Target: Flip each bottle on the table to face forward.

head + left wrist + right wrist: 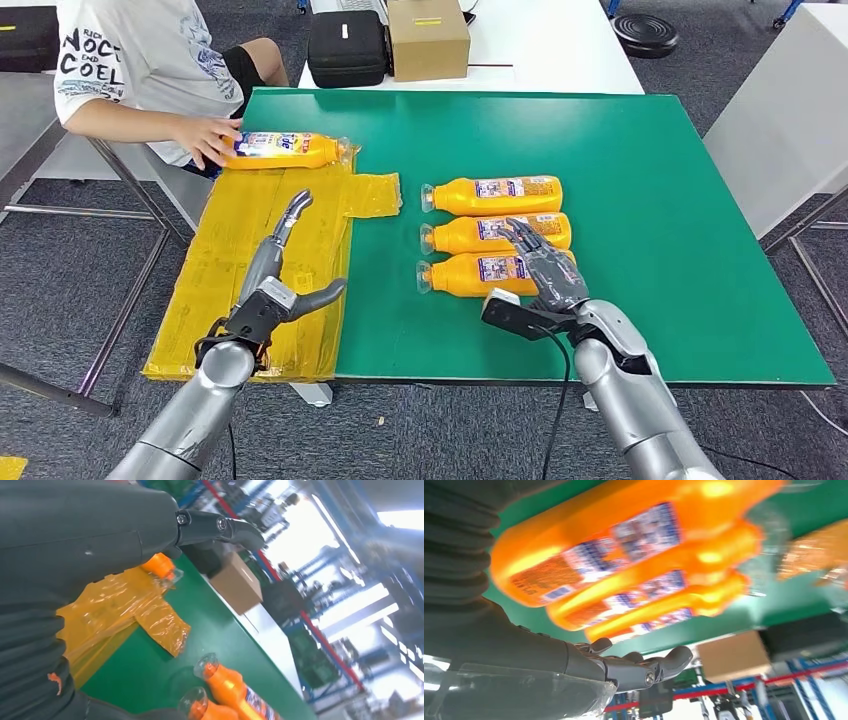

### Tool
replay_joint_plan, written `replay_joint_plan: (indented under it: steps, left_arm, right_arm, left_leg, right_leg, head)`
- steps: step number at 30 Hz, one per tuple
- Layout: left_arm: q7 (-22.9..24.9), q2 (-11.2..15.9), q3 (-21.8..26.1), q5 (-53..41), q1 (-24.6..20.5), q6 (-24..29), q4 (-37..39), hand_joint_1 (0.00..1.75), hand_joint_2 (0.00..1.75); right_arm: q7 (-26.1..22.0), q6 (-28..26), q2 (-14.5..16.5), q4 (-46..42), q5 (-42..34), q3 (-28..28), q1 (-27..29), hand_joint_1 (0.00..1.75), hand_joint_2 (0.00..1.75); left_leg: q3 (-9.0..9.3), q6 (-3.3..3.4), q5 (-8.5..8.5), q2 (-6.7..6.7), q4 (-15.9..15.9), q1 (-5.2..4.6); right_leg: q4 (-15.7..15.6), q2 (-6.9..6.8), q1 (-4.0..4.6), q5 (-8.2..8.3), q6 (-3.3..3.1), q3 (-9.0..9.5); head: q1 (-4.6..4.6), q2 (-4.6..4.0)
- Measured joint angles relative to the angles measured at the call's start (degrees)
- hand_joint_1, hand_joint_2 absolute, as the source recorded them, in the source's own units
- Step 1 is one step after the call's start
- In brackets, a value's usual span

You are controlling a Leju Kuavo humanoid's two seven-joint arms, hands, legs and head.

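Hovering empty, right robot hand spread over bottles; left robot hand spread.

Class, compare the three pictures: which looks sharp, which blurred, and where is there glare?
Head view: sharp, evenly lit green table. Right wrist view: three orange plastic bottles smeared by blur. Left wrist view: background windows blown out; crinkled yellow plastic sheet glints.

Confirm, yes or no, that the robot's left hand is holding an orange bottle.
No. In the head view the left hand hovers with fingers apart over the yellow plastic sheet, holding nothing; a person's hand touches the nearest orange bottle.
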Motion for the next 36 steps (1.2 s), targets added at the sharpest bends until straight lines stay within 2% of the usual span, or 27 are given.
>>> replay_joint_plan:
  steps: [7, 16, 27, 36]
  left_arm:
    - [-1.7, -2.0, 0.8, 0.7, 1.7, 1.3, 1.3, 0.0, 1.75]
    - [-1.6, -2.8, 0.7, 1.0, 0.8, 1.2, 3.3, 0.0, 1.75]
    - [-1.4, -3.3, 0.5, 0.9, 0.0, 2.3, 5.4, 0.0, 1.75]
    - [-1.3, -3.8, 0.5, 0.1, -1.0, 2.5, 6.5, 0.0, 1.75]
  right_arm:
    - [-0.3, 2.8, -8.1, 2.8, -0.2, -1.0, -0.7, 0.0, 1.75]
    - [-0.3, 6.9, -12.1, 4.2, -1.7, -0.6, 0.3, 0.0, 1.75]
    - [-1.1, 6.8, -12.6, 9.0, -2.0, 1.7, -2.1, 0.0, 1.75]
    - [-1.2, 4.6, -10.9, 11.7, -0.1, 4.0, -6.0, 0.0, 1.75]
  left_leg:
    - [-0.1, 0.02, 0.0, -0.28, 0.0, 0.04]
    - [-0.07, 0.02, 0.0, -0.24, 0.0, 0.06]
    - [-0.07, 0.02, 0.01, -0.07, 0.0, 0.06]
    - [-0.07, 0.03, 0.03, -0.07, 0.0, 0.07]
  right_leg:
    - [0.0, -0.16, 0.0, -0.02, 0.02, 0.0]
    - [0.0, -0.11, 0.02, -0.01, 0.02, -0.01]
    - [0.0, -0.06, 0.02, -0.01, 0.02, 0.0]
    - [0.0, -0.07, 0.03, -0.01, 0.02, -0.01]
  head:
    - [0.01, 0.0]
    - [0.0, 0.0]
    - [0.01, 0.0]
    - [0.01, 0.0]
